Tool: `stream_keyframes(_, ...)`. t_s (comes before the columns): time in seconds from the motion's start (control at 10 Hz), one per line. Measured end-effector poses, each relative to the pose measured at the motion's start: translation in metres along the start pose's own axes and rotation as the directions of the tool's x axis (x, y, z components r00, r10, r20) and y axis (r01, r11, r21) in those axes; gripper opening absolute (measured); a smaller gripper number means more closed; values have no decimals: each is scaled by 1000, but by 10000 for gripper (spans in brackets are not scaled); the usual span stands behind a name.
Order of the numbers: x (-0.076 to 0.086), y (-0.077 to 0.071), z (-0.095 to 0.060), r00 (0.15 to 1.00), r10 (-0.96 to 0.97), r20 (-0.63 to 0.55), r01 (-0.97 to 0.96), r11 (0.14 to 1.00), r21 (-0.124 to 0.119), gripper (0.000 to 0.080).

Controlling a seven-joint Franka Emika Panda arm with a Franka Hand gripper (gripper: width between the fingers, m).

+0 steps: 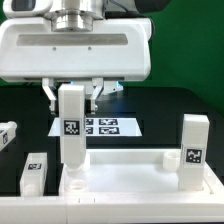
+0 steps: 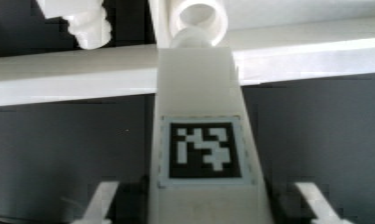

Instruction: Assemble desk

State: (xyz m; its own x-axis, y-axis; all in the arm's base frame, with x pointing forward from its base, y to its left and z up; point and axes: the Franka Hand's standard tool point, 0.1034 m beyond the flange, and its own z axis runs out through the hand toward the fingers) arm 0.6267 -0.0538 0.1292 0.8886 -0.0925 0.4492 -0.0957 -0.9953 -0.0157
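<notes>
The jaws bracket the top end of an upright leg, one finger on each flank. The wrist view shows a thin dark sliver between each finger and the leg, but they do clamp it. Straight below the jaws, the leg's foot hangs just above a corner of the tabletop, which lies flat with its rim raised. The leg's tag faces the wrist camera squarely, and the leg looks plumb. The step in hand appears to be seating this leg in its corner socket. Done well, that calls for a grip centred on the leg, with pressure and any turning strictly along the leg's own axis — no sideways drag that would slide the tabletop or cock the leg in its socket. Off to one side of the jaws, at the tabletop's other end, a second leg stands upright. On the opposite side lies a loose leg, with a further leg past it — and beyond the jaws lies the marker board.
</notes>
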Motion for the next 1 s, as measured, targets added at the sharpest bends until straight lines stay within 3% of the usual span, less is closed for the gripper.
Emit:
stream_keyframes(0.6, -7, -1, 10, 1000, -5, 11, 5, 1000, -4, 284)
stream_keyframes(1.0, -14, 0, 22, 1000, -11, -6, 11, 1000, -21, 284)
